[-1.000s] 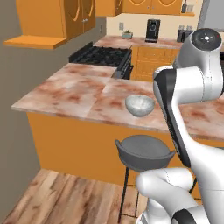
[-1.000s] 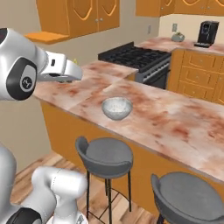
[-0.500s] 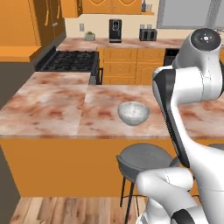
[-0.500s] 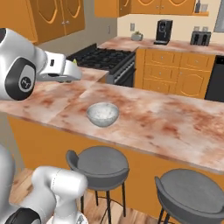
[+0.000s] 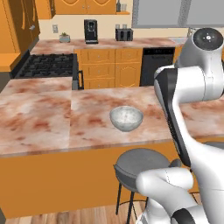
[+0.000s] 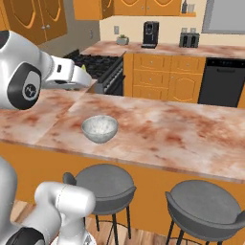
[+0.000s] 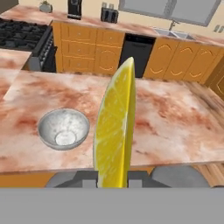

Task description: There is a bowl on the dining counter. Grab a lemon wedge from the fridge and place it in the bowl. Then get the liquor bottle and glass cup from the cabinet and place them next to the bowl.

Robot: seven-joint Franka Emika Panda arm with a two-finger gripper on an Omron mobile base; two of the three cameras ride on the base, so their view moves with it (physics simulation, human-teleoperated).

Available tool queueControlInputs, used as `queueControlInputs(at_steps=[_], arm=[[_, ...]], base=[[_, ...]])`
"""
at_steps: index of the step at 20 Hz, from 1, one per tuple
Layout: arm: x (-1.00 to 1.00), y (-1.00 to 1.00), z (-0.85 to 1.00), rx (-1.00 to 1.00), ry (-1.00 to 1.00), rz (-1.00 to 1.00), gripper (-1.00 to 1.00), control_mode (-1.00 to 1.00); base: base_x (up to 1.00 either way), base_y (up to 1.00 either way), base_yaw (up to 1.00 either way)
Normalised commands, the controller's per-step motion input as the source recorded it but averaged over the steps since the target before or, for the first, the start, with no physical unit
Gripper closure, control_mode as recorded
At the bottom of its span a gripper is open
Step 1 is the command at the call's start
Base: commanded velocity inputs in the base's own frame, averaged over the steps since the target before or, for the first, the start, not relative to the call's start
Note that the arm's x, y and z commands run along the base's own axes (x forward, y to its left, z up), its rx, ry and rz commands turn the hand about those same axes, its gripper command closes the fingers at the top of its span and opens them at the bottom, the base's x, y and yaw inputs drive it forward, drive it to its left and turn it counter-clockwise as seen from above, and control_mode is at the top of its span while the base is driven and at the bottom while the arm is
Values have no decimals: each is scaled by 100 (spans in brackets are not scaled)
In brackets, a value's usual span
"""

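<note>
Lemon wedge (image 7: 114, 131) stands clamped upright in the nearly closed gripper (image 7: 112, 177) at the hand view's centre, not yet dropped into the empty bowl (image 7: 64, 128) on the worktop (image 7: 175, 122) at left, with bottle and glass unfetched.

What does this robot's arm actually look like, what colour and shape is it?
The arm is made of glossy white, rounded, tube-like segments. Dark grey rings mark the joints, and one round dark cap bears a small white logo. A black stripe runs down one segment. No loose cables show. Its pincer ends in two small dark tips.
</note>
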Motion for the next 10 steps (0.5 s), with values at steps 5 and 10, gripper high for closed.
queueControlInputs(at_steps=[5,10], arm=[[60,0,-4,7,10,-1,100,-100],[99,8,-37,9,25,0,100,-100]], base=[[36,0,-6],[0,0,0]])
